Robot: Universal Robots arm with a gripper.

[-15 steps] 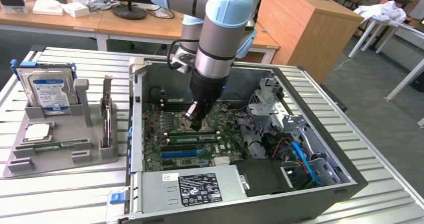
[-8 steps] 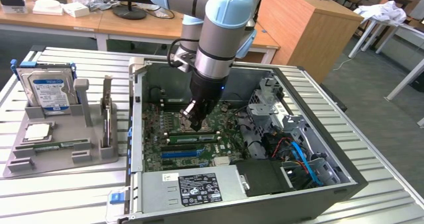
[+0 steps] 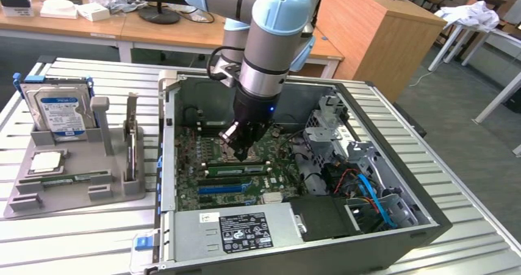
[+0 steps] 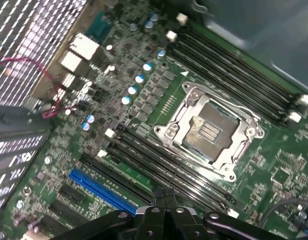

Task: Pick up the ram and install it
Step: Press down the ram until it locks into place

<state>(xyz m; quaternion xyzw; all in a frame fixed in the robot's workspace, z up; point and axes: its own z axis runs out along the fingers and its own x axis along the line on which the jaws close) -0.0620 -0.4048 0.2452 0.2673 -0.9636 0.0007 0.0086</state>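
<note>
The ram (image 3: pixel 238 167) is a thin green stick standing on edge in a memory slot of the motherboard, inside the open computer case (image 3: pixel 407 196). In the wrist view the ram (image 4: pixel 126 170) shows as a narrow green strip between black slots, next to the metal CPU socket (image 4: pixel 209 131). My gripper (image 3: pixel 244 155) hangs shut just above the ram's middle. Its black fingertips (image 4: pixel 164 200) meet with nothing between them. I cannot tell whether they touch the stick.
A grey tray (image 3: pixel 73 199) on the exterior view's left holds a blue-labelled hard drive (image 3: pixel 61 111), a square silver chip (image 3: pixel 46 161) and another thin green stick (image 3: pixel 65 178). A blue slot (image 4: pixel 101 187), the power supply (image 3: pixel 244 229) and cables (image 3: pixel 366 189) crowd the case.
</note>
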